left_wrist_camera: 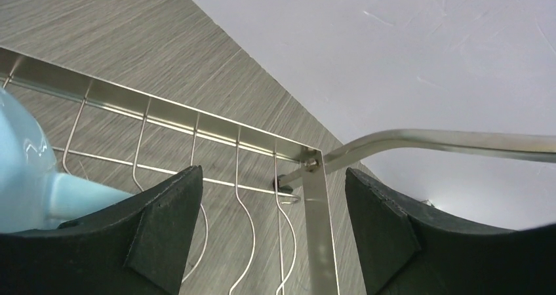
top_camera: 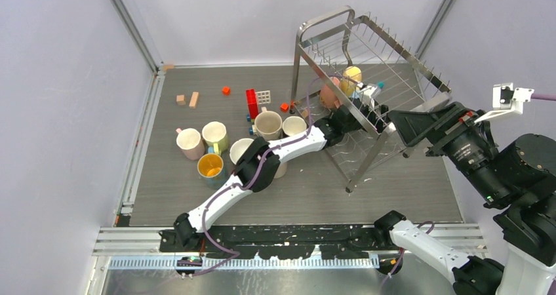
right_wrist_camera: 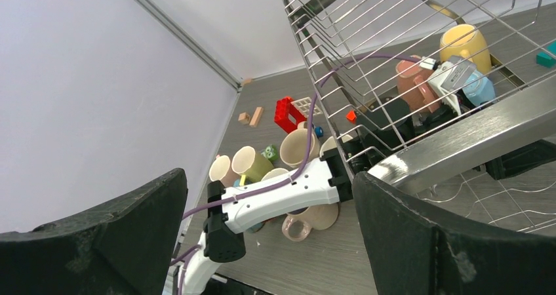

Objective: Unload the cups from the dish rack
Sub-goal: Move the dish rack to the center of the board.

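The silver wire dish rack (top_camera: pixel 393 52) stands at the back right. It holds a yellow cup (top_camera: pixel 352 77), a pink cup (top_camera: pixel 331 93) and a light blue cup (left_wrist_camera: pixel 26 170). My left gripper (top_camera: pixel 372 111) reaches into the lower tier and is open and empty (left_wrist_camera: pixel 272 223). The blue cup's handle lies just beside its left finger (left_wrist_camera: pixel 164 223). My right gripper (top_camera: pixel 403 126) is open and empty (right_wrist_camera: pixel 269 236) at the rack's near right rail (right_wrist_camera: pixel 459 137). Several cups (top_camera: pixel 215 136) stand on the table to the left.
A red toy block (top_camera: pixel 252 103), an orange one (top_camera: pixel 225 90), wooden blocks (top_camera: pixel 193 99) and a white grid piece (top_camera: pixel 263 97) lie behind the unloaded cups. My left arm (top_camera: pixel 262 164) stretches over some of those cups. Walls close in the table on three sides.
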Action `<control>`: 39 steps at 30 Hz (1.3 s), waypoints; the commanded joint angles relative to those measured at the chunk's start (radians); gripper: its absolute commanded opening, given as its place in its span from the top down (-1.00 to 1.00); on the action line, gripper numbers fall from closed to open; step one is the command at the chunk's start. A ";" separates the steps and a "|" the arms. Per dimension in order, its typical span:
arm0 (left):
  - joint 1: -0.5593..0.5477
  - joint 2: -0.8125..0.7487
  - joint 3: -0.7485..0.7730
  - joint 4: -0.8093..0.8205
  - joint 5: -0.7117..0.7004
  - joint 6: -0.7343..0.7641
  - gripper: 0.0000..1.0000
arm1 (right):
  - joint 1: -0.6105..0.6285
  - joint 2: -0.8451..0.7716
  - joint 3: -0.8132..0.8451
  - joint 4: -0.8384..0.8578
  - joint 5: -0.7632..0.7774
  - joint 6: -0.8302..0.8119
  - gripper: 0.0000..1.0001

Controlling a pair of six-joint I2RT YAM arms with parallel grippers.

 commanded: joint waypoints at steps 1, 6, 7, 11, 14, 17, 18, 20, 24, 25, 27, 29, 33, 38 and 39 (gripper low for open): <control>0.007 0.035 0.113 0.058 -0.025 -0.001 -0.62 | 0.001 0.018 -0.020 0.042 -0.019 -0.019 -0.99; -0.001 0.073 0.138 0.101 -0.103 0.014 -0.62 | 0.001 0.024 -0.041 0.061 -0.031 -0.018 -1.00; -0.002 0.082 0.147 0.100 -0.117 0.016 -0.62 | 0.001 0.025 -0.042 0.062 -0.032 -0.018 -1.00; -0.008 0.113 0.192 0.070 -0.205 0.026 -0.62 | 0.000 0.030 -0.044 0.063 -0.032 -0.022 -1.00; -0.017 0.100 0.193 0.021 -0.293 0.031 -0.61 | 0.001 0.033 -0.044 0.063 -0.031 -0.024 -0.99; -0.027 0.066 0.165 -0.033 -0.382 0.047 -0.61 | 0.000 0.033 -0.043 0.064 -0.032 -0.026 -1.00; -0.031 0.054 0.157 -0.053 -0.407 0.050 -0.62 | 0.000 0.034 -0.043 0.066 -0.032 -0.025 -0.99; -0.034 0.038 0.146 -0.097 -0.445 0.051 -0.61 | 0.000 0.034 -0.045 0.069 -0.034 -0.024 -0.99; -0.035 0.010 0.131 -0.192 -0.501 0.057 -0.60 | 0.000 0.032 -0.050 0.073 -0.041 -0.021 -0.99; -0.037 -0.004 0.115 -0.195 -0.511 0.063 -0.59 | 0.001 0.032 -0.052 0.075 -0.042 -0.020 -1.00; -0.041 -0.033 0.074 -0.197 -0.535 0.079 -0.59 | 0.001 0.029 -0.056 0.080 -0.044 -0.016 -1.00; -0.043 -0.065 0.035 -0.196 -0.543 0.089 -0.60 | 0.000 0.026 -0.061 0.084 -0.047 -0.014 -0.99; -0.040 -0.112 -0.037 -0.220 -0.581 0.106 -0.60 | 0.001 0.025 -0.069 0.091 -0.055 -0.009 -0.99; -0.033 -0.182 -0.154 -0.145 -0.550 0.120 -0.60 | 0.001 0.017 -0.078 0.095 -0.059 -0.005 -1.00; -0.034 -0.194 -0.170 -0.132 -0.528 0.131 -0.59 | 0.000 0.015 -0.079 0.095 -0.059 -0.005 -1.00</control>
